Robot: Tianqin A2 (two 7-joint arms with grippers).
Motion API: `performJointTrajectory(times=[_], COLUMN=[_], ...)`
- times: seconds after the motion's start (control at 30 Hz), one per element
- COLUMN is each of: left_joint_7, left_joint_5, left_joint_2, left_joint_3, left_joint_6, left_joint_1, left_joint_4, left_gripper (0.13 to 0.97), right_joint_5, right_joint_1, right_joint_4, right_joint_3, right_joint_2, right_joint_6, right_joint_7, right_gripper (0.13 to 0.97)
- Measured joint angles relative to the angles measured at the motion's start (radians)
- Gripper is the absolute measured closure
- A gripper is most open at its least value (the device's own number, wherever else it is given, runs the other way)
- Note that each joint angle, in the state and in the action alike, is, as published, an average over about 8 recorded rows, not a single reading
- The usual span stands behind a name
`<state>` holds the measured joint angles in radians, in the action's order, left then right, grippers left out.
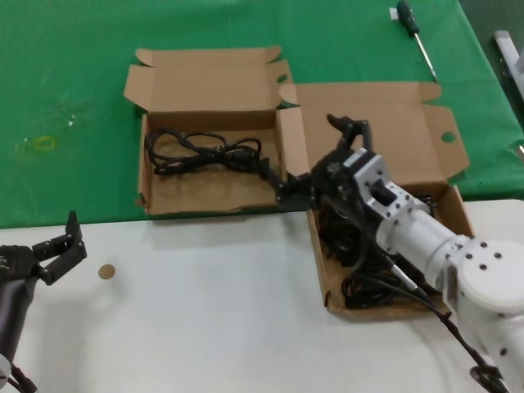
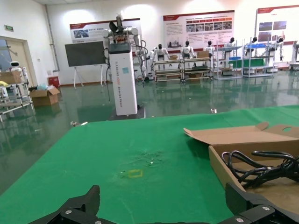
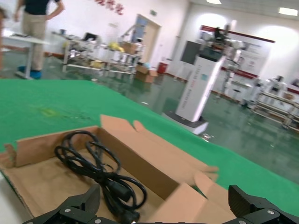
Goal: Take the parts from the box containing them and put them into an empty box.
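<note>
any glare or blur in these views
Head view: soft even light, a pale glare patch on the green cloth. Left wrist view: shiny hall floor reflects ceiling lights; left gripper sits dark in the foreground. Right wrist view: bright ceiling lamps, background hall soft, cable reasonably sharp.

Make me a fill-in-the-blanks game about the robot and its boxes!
1. The smaller box holds one black ____.
2. The cloth under the boxes is ____.
3. The screwdriver lies ____ both boxes.
4. The right gripper is above the inner wall of the ____ box.

Missing words: cable; green; outside; larger
</note>
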<state>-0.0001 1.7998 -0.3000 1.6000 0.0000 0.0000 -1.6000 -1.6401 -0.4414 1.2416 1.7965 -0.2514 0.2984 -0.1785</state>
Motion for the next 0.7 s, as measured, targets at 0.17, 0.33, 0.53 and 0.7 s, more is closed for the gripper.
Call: performJointTrajectory(times=[0.17,0.33,0.53,0.7], left_joint_7=[0.0,0.0,0.0,0.0], left_joint_5=[0.0,0.0,0.0,0.0], left_joint_2=[0.0,0.0,0.0,0.0], left_joint_3=[0.0,0.0,0.0,0.0], left_joint_6=[0.0,0.0,0.0,0.0], left_joint_1=[0.0,0.0,0.0,0.0], left_joint_4=[0.0,0.0,0.0,0.0], left_gripper=[0.167,0.149,0.132,0.132], right_joint_5=[-0.026,-0.054,-0.086,-0.113], right_joint_1=[0.074,0.15,0.238,0.314], right_joint_4=[0.059,0.121,0.193,0.254], right_joint_3=[-0.033,-0.066,-0.106,-0.14], right_joint_2=[-0.008,-0.016,-0.026,-0.035], right_joint_6=[-0.049,-0.1,-0.161,-0.211], right_joint_7=[0.029,0.06,0.096,0.126], right_gripper=[0.129,0.129,0.129,0.129])
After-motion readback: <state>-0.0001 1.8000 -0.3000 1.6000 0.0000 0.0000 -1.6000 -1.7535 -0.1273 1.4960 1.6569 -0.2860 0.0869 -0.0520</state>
